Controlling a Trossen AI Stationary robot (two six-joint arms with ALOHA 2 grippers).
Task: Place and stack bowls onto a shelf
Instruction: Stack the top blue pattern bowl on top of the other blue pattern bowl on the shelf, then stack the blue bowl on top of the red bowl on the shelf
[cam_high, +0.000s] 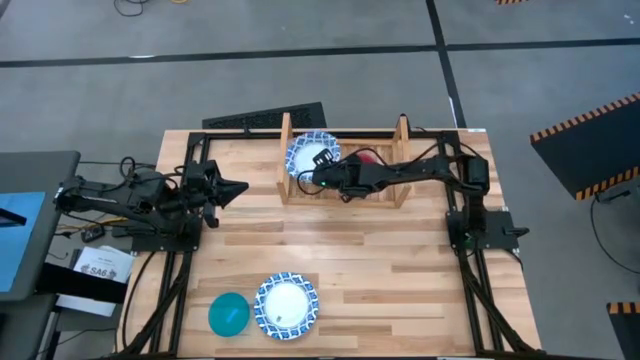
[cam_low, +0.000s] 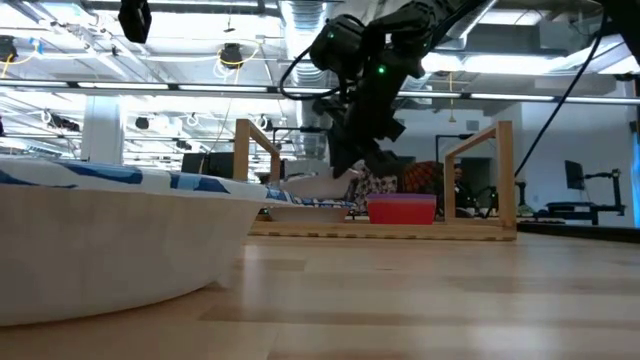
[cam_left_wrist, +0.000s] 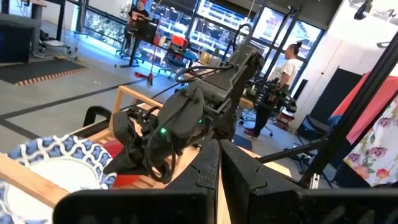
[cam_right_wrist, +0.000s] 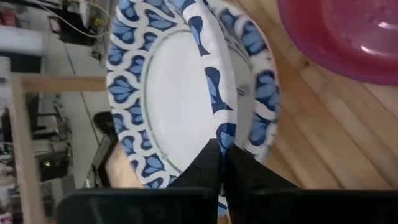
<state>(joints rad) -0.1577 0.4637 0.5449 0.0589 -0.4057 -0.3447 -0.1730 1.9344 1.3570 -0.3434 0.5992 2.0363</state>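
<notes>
The wooden shelf (cam_high: 400, 160) stands at the table's far middle. In its left part a white bowl with a blue patterned rim (cam_high: 310, 153) sits tilted over a second patterned bowl (cam_right_wrist: 264, 93). A pink-red bowl (cam_high: 366, 157) lies beside them on the slats. My right gripper (cam_high: 322, 180) is shut on the upper bowl. A teal bowl (cam_high: 228, 314) and another white patterned bowl (cam_high: 287, 306) rest on the table near its front edge. My left gripper (cam_high: 238, 188) is shut and empty, left of the shelf. My right gripper pinches the upper white bowl's patterned rim (cam_right_wrist: 217, 127) between its two fingers, on the bowl's near side. The fingers (cam_right_wrist: 205, 165) come from the table's right, slanting down. The bowl is tilted, held side raised, over the second patterned bowl.
The shelf's two upright side boards (cam_high: 286, 150) (cam_high: 404, 150) flank the bowls. A black keyboard (cam_high: 265, 119) lies behind the shelf. Black frame rails (cam_high: 190, 200) (cam_high: 465, 215) run along both table sides. Bare wood (cam_high: 400, 280) lies between the shelf and the front bowls.
</notes>
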